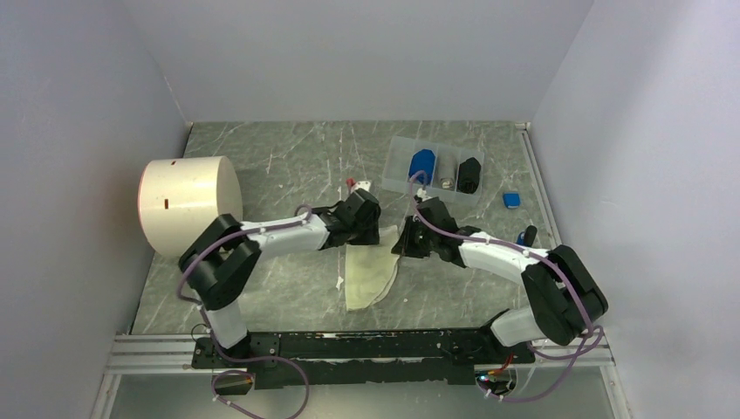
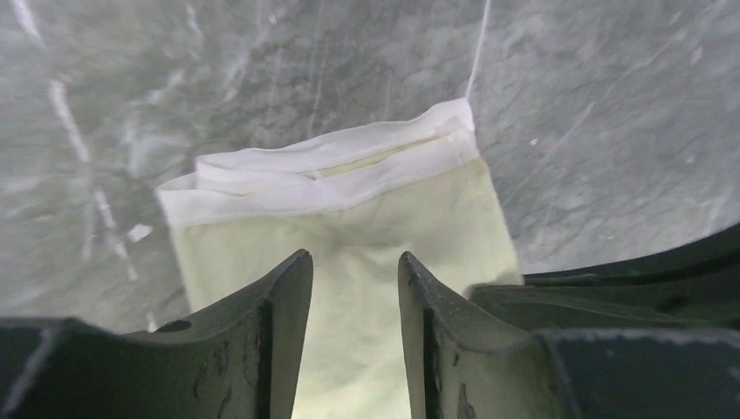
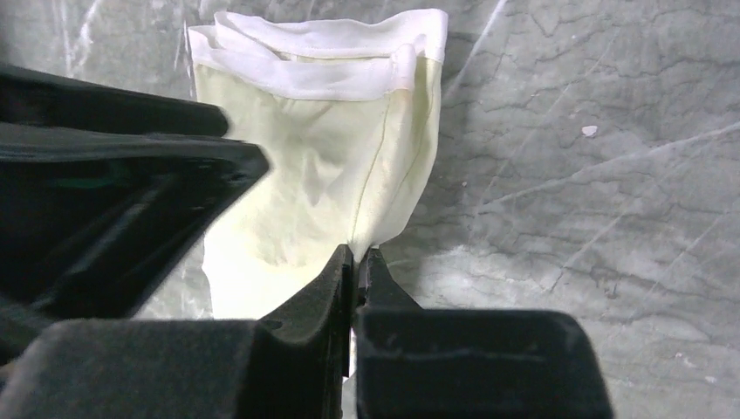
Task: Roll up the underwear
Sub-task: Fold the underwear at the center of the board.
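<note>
The pale cream-yellow underwear [image 1: 370, 272] lies flat on the grey marble table between the two arms, its white waistband [image 2: 323, 175] at the far end. My left gripper [image 2: 353, 272] hovers over the cloth's far part, open, and cloth shows through the gap between its fingers [image 2: 284, 292]. My right gripper [image 3: 358, 255] is shut on the cream underwear's side edge [image 3: 384, 223], pinching a fold of it. In the top view both grippers meet at the cloth's far end, the left [image 1: 373, 220] and the right [image 1: 407, 241]. A royal blue bundle [image 1: 422, 163], apparently the blue underwear, sits in a clear tray.
The clear tray [image 1: 397, 179] at the back right also holds a grey and a black item. Two small blue blocks [image 1: 512, 199] lie right of it. A big white cylinder [image 1: 188, 201] stands at the left. The left arm [image 3: 105, 175] fills the right wrist view's left side.
</note>
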Motion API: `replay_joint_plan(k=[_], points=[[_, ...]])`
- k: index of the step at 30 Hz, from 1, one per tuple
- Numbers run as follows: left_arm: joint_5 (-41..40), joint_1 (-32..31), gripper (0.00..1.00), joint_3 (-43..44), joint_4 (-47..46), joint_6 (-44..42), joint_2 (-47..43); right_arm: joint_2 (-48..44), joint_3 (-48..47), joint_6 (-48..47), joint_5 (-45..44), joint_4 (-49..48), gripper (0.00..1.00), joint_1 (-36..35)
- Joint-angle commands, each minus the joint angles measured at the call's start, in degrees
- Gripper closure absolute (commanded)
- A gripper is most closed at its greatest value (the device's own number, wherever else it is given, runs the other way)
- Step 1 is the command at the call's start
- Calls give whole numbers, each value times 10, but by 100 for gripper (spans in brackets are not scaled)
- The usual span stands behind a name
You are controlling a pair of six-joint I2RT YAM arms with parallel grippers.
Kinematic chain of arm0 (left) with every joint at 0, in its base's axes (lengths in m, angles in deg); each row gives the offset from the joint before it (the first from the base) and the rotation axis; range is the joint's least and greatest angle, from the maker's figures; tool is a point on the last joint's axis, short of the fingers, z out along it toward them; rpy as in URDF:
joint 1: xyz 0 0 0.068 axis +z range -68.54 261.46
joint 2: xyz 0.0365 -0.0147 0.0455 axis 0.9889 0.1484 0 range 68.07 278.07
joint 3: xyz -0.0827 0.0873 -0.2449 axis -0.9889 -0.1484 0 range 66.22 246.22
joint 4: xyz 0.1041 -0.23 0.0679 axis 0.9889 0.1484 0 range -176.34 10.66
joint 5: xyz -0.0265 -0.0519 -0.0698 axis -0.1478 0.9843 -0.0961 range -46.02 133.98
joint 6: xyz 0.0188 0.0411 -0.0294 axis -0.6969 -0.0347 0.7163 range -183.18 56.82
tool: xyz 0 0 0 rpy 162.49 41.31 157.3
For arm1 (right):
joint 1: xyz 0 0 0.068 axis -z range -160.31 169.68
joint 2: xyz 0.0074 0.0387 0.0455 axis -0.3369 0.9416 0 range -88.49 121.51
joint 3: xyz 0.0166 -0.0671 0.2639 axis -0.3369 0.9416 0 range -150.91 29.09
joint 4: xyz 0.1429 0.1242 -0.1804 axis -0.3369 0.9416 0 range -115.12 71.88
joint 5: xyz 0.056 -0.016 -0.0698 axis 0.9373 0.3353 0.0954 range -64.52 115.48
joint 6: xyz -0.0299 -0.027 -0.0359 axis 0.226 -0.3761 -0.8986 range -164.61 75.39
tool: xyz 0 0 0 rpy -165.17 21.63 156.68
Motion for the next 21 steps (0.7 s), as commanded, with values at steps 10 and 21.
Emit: replay_joint_plan(k=[10,21], points=[[-129,27,48,-87,47,25,-200,37,-117,-9,-215,126,100,-120],[-117,95,46,-166,72,24,-301,102,-194,2,-281,165,100,-202]])
